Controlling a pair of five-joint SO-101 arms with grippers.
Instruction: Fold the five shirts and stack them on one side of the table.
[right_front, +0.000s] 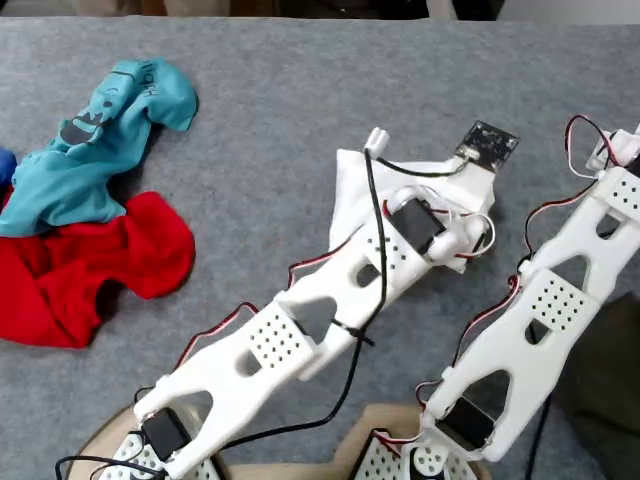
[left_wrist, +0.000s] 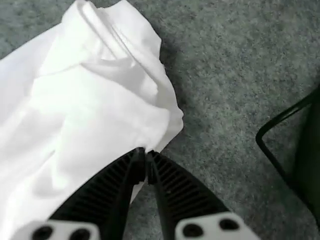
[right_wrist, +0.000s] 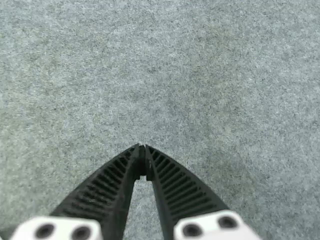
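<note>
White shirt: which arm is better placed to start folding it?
Left, probably. The left gripper, shut, sits at the edge of the white shirt. The right gripper, also shut, is over bare grey table cover, apart from any shirt.

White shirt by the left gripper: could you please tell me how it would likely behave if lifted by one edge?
The white shirt lies in soft folds, so it would probably hang limp rather than keep its shape. It looks thin, so likely light. On the fuzzy grey table cover, a push would probably bunch it, not slide it.
</note>
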